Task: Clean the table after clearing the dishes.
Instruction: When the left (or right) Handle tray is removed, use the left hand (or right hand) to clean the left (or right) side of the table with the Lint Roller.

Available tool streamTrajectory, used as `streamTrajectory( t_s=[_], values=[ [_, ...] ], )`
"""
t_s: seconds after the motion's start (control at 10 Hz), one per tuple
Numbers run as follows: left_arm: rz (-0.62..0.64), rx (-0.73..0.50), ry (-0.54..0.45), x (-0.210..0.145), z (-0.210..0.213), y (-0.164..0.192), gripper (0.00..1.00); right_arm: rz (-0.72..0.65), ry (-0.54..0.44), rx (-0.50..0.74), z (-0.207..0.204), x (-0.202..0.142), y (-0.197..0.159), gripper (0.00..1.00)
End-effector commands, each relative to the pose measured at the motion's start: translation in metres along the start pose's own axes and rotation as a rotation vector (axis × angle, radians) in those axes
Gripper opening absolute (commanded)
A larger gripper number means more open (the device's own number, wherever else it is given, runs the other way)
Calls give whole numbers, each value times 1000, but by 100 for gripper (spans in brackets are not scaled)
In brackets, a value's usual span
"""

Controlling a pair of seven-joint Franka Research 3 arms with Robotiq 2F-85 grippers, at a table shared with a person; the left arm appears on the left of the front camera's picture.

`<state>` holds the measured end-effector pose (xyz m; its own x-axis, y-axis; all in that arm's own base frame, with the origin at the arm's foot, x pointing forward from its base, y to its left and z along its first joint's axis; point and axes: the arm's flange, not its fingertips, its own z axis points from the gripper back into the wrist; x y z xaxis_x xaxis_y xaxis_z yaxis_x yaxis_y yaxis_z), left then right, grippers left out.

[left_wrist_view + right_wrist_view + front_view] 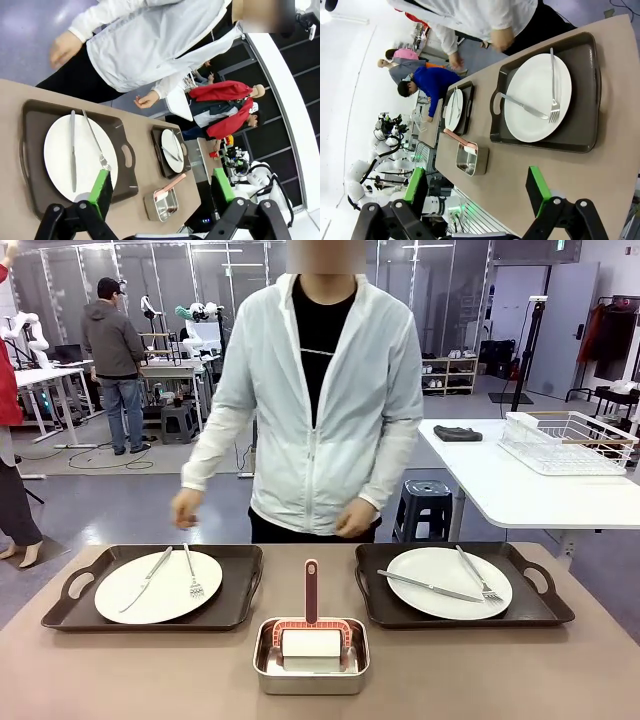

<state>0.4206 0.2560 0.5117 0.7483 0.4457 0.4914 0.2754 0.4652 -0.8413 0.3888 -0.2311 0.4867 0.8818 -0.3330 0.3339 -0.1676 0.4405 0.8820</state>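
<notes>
On the tan table stand two dark trays. The left tray carries a white plate with a knife and fork, and the right tray carries another plate with cutlery. My left gripper is open, high above the table's near side. My right gripper is also open, above the table beside its nearer plate. Neither holds anything. A person in a white jacket stands at the far edge with both hands hanging above it.
A square steel pan holding a red-handled cleaning tool sits between the trays near the front edge. A white side table with a wire rack stands at the back right, with a dark stool beside it.
</notes>
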Motion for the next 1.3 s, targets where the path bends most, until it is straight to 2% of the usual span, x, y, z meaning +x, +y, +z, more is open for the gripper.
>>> streamTrajectory(
  t_s=[0.0, 1.2],
  values=[
    [-16, -11, 26, -2, -4, -2, 100, 4, 1, 7, 1, -1, 3, 100],
    [-16, -11, 26, -2, -4, -2, 100, 4, 1, 7, 1, -1, 3, 100]
  ],
)
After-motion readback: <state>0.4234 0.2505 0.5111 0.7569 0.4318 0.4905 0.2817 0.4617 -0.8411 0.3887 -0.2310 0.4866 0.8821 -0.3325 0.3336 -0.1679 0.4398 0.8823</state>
